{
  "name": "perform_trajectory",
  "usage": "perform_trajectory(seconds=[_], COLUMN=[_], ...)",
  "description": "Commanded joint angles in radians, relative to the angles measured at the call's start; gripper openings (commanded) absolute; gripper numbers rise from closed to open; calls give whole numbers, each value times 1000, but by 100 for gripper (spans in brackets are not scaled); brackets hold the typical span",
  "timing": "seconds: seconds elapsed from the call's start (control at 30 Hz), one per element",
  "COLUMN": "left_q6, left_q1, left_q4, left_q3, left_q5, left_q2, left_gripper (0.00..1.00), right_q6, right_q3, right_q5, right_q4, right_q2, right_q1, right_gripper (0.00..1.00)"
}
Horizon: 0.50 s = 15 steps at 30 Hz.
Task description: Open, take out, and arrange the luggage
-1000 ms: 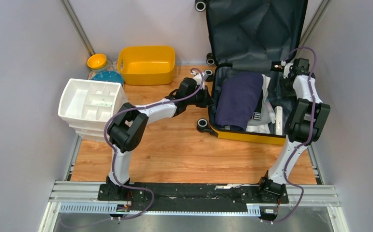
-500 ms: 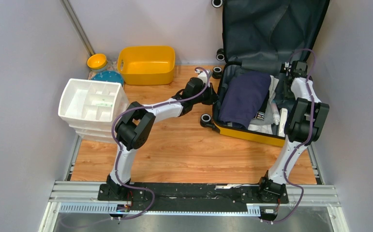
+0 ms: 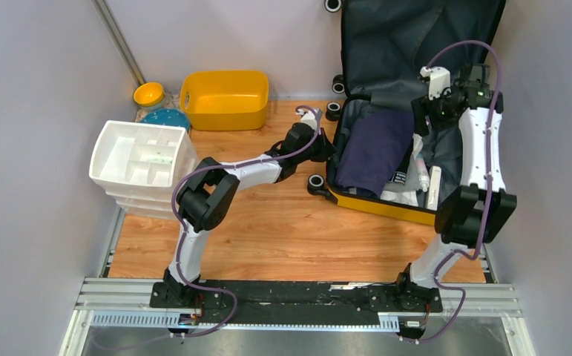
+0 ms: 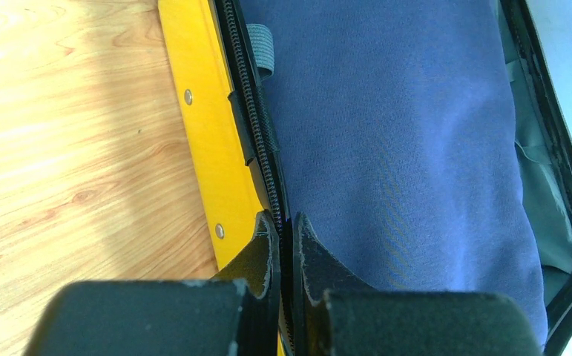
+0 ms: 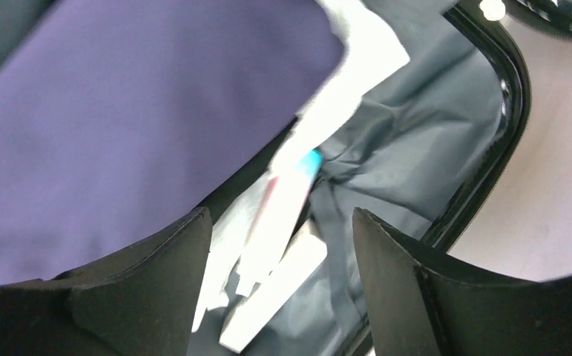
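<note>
The luggage (image 3: 375, 205) lies open at the far right corner of the bench (image 3: 268, 230). Its yellow shell rests flat on the wood. Its lid (image 3: 409, 44), lined with dark grey fabric, stands up against the far wall. In the lower half a folded navy cloth (image 3: 374, 148) covers the left part. To the right of it lie white pieces of cloth and two white tubes (image 3: 425, 178).

The left arm reaches across the bench to the left rim of the luggage. In the left wrist view the left fingers (image 4: 264, 252) are almost together. The black zipper trim (image 4: 257, 126) of the rim runs into the narrow gap between them, so they pinch this rim. One finger is on the yellow outer side and the other is on the side of the navy cloth.

The right arm is raised near the right edge of the bench, with its wrist above the far part of the lower half. The right fingers (image 5: 156, 274) are spread wide apart and hold nothing. Between them the wrist view shows the navy cloth, white cloth and a blurred white thing with a small turquoise end.

Near the far left corner stand a yellow tub (image 3: 227, 100), a small yellow bowl (image 3: 149, 94) and a round blue-green thing (image 3: 168, 119). A white organiser (image 3: 143, 159) stands at the left edge.
</note>
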Motion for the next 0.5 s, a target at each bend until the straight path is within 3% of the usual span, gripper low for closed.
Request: perform_trajectory(seconds=[0.0, 0.07, 0.23, 0.47], left_q6=[2, 6, 8, -1], left_q1=[-61, -63, -75, -83], left_q4=[19, 19, 25, 44], left_q3=[8, 8, 5, -20], left_q5=[87, 96, 108, 107], left_q2=[20, 15, 12, 5], left_gripper=[0, 0, 0, 0], right_q6=[-321, -412, -514, -479], right_q3=[22, -44, -358, -638], right_q5=[-248, -263, -214, -131], right_q4=[-414, -503, -519, -403], right_q2=[-151, -191, -366, -533], right_q1=[8, 17, 137, 319], right_gripper=[74, 75, 74, 73])
